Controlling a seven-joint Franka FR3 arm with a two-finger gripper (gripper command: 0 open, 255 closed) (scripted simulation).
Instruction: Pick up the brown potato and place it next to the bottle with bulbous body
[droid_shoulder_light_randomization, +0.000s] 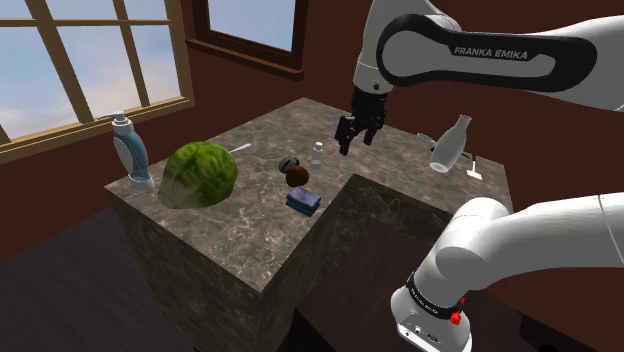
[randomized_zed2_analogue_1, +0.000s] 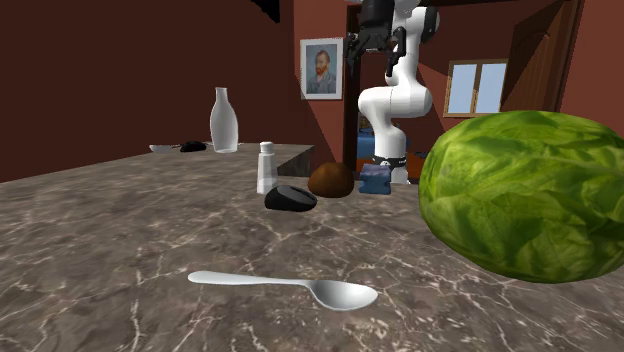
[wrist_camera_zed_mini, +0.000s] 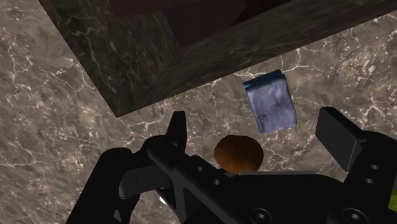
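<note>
The brown potato (droid_shoulder_light_randomization: 297, 176) (randomized_zed2_analogue_1: 331, 180) (wrist_camera_zed_mini: 238, 154) lies on the marbled counter (droid_shoulder_light_randomization: 250, 240), beside a blue folded cloth-like block (droid_shoulder_light_randomization: 303, 201) (wrist_camera_zed_mini: 270, 100). My black gripper (droid_shoulder_light_randomization: 358, 135) (randomized_zed2_analogue_1: 365, 38) (wrist_camera_zed_mini: 254, 121) hangs open well above the counter, holding nothing; in the wrist view the potato lies far below, between the spread fingers (wrist_camera_zed_mini: 178, 127). A pale bottle with a narrow neck and wide body (droid_shoulder_light_randomization: 450, 145) (randomized_zed2_analogue_1: 224, 120) stands on the counter's far arm. A blue-and-white pump bottle (droid_shoulder_light_randomization: 132, 152) stands at the shoulder view's left corner.
A big green leafy head (droid_shoulder_light_randomization: 200, 174) (randomized_zed2_analogue_1: 520, 195) sits near the pump bottle. A dark lump (droid_shoulder_light_randomization: 288, 162) (randomized_zed2_analogue_1: 290, 198), a small white bottle (droid_shoulder_light_randomization: 317, 152) (randomized_zed2_analogue_1: 267, 167) and a spoon (droid_shoulder_light_randomization: 240, 148) (randomized_zed2_analogue_1: 290, 286) lie around the potato. The counter is L-shaped with a notch (wrist_camera_zed_mini: 184, 25).
</note>
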